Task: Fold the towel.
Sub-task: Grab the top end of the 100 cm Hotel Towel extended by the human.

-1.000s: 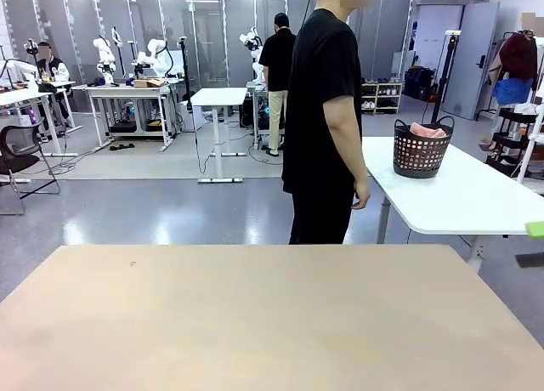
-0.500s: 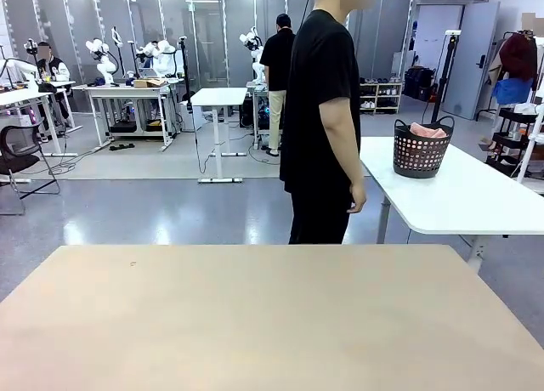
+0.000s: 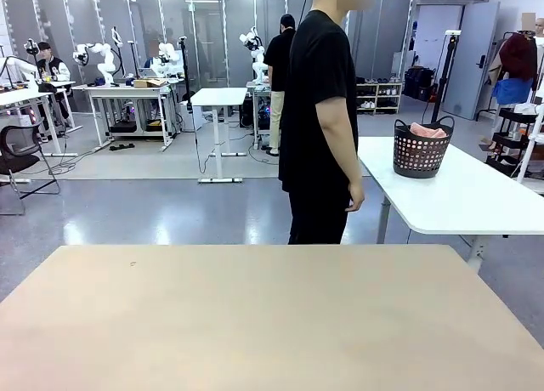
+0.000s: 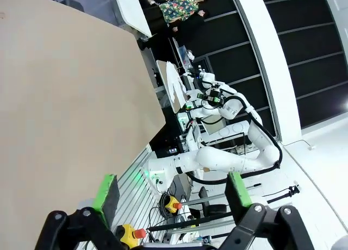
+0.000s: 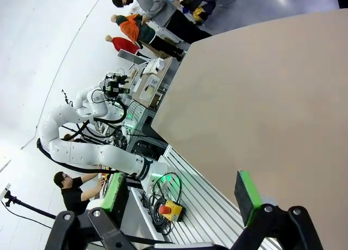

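left gripper [image 4: 172, 177] agape, towel [image 3: 427, 130] in basket [image 3: 420, 159]

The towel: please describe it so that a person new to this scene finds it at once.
In the front view, a white table stands right of the person. On it sits a dark perforated basket; the towel is the pale pink cloth bunched inside, showing above the rim.

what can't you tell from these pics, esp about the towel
- Towel: front view, mostly hidden by the basket wall; weave and hem too small to tell.
- Person: front view, far arm hidden behind the torso.
- White table: front view, right end cut off by the picture edge.
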Robot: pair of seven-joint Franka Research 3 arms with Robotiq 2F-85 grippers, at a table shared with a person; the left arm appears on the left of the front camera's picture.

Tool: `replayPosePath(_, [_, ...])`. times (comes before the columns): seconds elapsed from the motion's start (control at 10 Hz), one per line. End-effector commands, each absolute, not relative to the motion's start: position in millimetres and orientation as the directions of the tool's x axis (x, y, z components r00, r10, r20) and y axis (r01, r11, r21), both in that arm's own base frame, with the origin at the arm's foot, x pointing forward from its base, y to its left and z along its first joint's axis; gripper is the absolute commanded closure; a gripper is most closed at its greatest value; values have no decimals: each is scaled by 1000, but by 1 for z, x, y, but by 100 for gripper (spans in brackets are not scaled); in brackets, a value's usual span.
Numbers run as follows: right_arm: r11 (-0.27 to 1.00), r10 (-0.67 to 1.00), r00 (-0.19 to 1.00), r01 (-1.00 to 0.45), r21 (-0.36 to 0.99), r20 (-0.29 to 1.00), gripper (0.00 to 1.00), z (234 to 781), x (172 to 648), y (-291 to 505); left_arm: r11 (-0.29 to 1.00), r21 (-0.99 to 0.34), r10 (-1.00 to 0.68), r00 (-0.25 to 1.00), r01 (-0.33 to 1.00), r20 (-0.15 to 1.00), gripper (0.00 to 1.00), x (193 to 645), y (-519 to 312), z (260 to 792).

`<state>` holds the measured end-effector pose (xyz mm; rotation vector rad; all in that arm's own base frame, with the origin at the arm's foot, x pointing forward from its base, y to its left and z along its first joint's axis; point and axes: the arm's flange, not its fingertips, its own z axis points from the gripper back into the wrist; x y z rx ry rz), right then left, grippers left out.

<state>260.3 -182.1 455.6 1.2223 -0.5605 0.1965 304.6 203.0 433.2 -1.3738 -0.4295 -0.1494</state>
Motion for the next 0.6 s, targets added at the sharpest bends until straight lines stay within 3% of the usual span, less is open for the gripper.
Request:
replayPosePath(0.0, [337,-152,841,-450,827,520,0,457,262,-182,195,-909,138,907,369,398,0,304,204,432])
replayPosePath(0.5, [337,-152,841,-450,827,520,0,457,262,-182,195,-909,138,907,369,398,0,304,204,432])
